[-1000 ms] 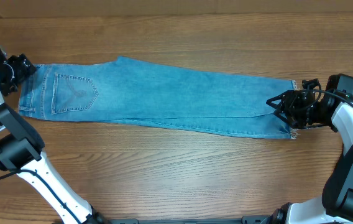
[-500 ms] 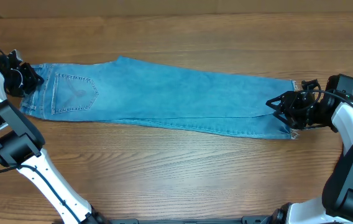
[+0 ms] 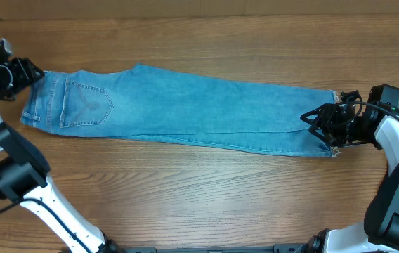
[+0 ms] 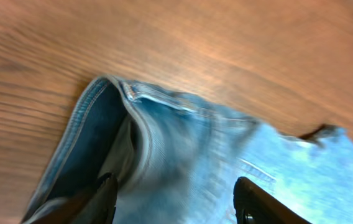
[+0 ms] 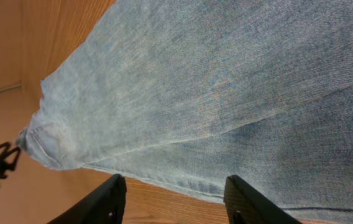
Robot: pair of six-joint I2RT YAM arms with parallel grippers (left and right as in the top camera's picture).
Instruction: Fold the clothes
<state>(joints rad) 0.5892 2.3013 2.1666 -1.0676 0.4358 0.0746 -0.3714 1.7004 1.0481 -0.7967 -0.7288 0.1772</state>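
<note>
The clothes, light blue jeans (image 3: 185, 109), lie flat and stretched across the table with the waist at the left and the frayed hems (image 3: 334, 95) at the right. A stitched back pocket (image 3: 86, 105) faces up. My left gripper (image 3: 24, 74) hovers at the waistband's far corner. In the left wrist view its jaws (image 4: 178, 199) stand apart over the blurred waistband (image 4: 133, 99), holding nothing. My right gripper (image 3: 319, 125) sits over the hem end. In the right wrist view it (image 5: 176, 199) is open above the leg's lower edge (image 5: 183, 183) and bare wood.
The jeans rest on a wooden table (image 3: 199, 197), with a paler strip along its far edge (image 3: 185, 8). The left arm's links (image 3: 13, 165) stand at the near left, and the right arm's links (image 3: 396, 197) at the near right.
The left gripper reached in over the waistband, then drew back up with its jaws less far apart. The waist corner has shifted slightly. The right arm has not moved.
</note>
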